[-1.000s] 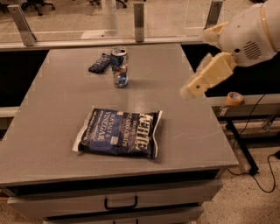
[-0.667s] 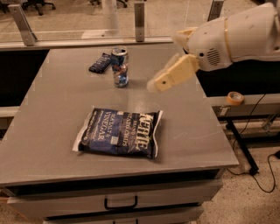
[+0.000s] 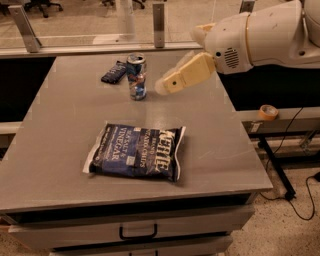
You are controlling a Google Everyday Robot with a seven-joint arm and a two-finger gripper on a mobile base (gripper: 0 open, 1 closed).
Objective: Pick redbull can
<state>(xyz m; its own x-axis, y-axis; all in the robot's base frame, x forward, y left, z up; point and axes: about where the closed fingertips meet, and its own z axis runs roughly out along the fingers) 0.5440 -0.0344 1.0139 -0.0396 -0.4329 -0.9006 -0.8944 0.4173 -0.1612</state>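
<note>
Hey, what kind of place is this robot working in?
Probably an office or lab: a grey table with drawers, office chairs behind a glass partition. The gripper hovers beside the redbull can.

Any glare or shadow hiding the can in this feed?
Camera view: soft, even light; mild sheen on the grey tabletop, none masking the slim blue-and-silver redbull can; the cream end effector hovers beside it, on the picture's right, without shading it.

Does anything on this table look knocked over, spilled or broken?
Nothing stands out. The redbull can stands upright, the chip bag lies flat in front of it, and a small dark packet lies behind it. No spill shows on the table. The gripper hangs close beside the can.
</note>
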